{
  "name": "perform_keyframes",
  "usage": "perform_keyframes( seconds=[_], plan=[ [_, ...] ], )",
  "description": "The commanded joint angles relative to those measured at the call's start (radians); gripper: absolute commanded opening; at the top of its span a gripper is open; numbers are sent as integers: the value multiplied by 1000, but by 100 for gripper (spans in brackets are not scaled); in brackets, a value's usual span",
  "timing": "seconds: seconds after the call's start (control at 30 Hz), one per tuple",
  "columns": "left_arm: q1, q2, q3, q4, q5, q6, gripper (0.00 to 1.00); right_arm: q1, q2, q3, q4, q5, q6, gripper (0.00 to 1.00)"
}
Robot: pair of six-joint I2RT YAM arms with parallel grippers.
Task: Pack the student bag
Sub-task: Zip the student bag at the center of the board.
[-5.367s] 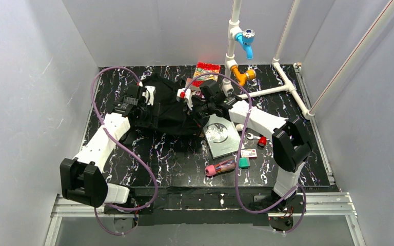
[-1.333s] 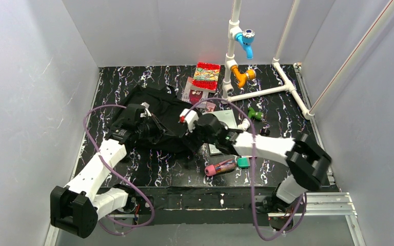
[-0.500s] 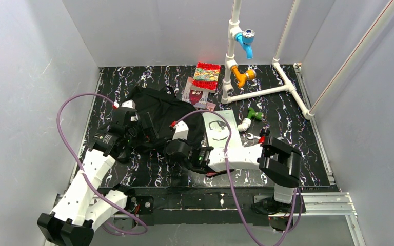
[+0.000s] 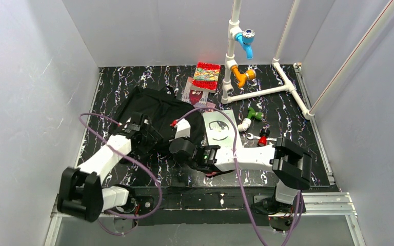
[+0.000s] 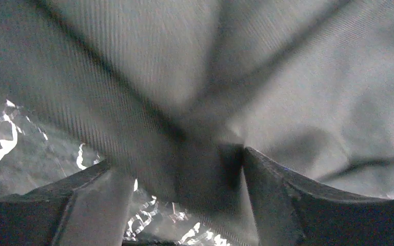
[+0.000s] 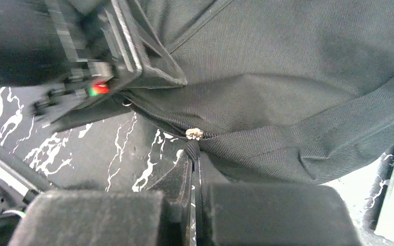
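The student bag (image 4: 154,110) is a large black fabric backpack lying at the middle left of the table. In the right wrist view its near edge shows a zip with a small metal slider (image 6: 194,134). My right gripper (image 6: 195,160) is shut on the fabric pull tab that hangs from that slider. My left gripper (image 5: 177,159) stands open against the bag's left near side. A fold of black bag fabric (image 5: 205,174) lies between its fingers, touching the right one, with a gap to the left one.
A grey book (image 4: 218,128) lies right of the bag. A red patterned book (image 4: 207,72) and a pink one (image 4: 196,92) lie behind it. White pipes (image 4: 267,91) with taps stand at the back right. Small green (image 4: 255,114) and red (image 4: 261,137) items lie right.
My right gripper has shut on the zip's pull tab at the bag's near edge. My left arm has drawn in, bringing its gripper rightward onto the bag.
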Motion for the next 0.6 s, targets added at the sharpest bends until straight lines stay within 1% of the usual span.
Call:
perform_keyframes(
  seconds=[0.0,0.03,0.07,0.13,0.2,0.27,0.33,0.4,0.5,0.53,0.57],
  plan=[
    [82,128,-13,126,-47,11,55,-5,-74,26,-86,-98,-86,1],
    [114,147,5,107,-60,50,36,-10,-80,26,-116,-141,-102,1],
    [147,160,20,104,-59,90,30,-15,-88,21,-149,-167,-109,1],
    [209,183,58,91,-86,166,1,-33,-116,-9,-192,-214,-132,1],
    [247,212,99,77,-101,249,0,-60,-158,-46,-248,-247,-163,1],
    [274,254,146,59,-130,349,0,-109,-214,-96,-298,-312,-198,1],
    [290,296,196,43,-172,432,0,-146,-278,-158,-323,-316,-262,1],
    [341,319,222,41,-168,497,0,-180,-310,-208,-338,-307,-329,1],
    [369,323,251,41,-133,561,0,-195,-326,-241,-372,-281,-397,1],
    [372,322,269,28,-116,590,0,-201,-341,-256,-350,-293,-407,1],
    [372,317,289,10,-95,612,0,-206,-356,-266,-317,-336,-412,1]
  ],
)
